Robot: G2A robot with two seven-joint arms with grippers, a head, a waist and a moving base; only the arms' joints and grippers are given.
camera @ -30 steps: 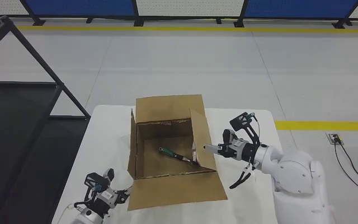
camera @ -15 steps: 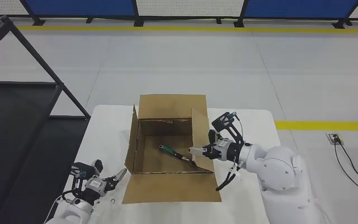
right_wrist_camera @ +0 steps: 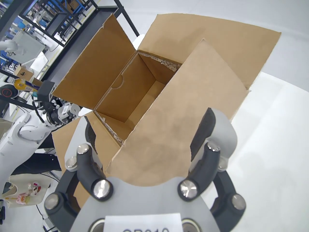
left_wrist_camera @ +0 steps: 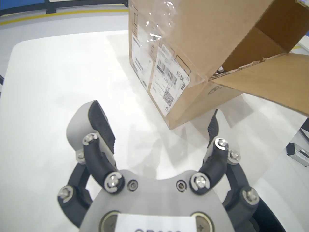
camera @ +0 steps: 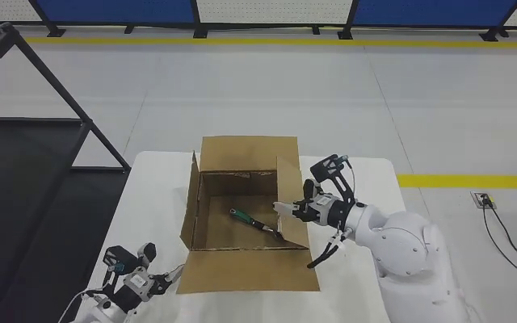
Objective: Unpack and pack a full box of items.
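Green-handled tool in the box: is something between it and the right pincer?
Yes. The box's right flap stands raised between the right pincer and the green-handled tool on the box floor; the open pincer has this flap between its fingers.

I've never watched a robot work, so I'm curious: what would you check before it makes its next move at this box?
1. Box open on top: ok.
2. Tool lying on the box floor: ok.
3. Right gripper open: ok, it straddles the right flap.
4. Left gripper empty: ok, open beside the box's corner, above the table.
5. More items hidden under that flap: cannot tell.
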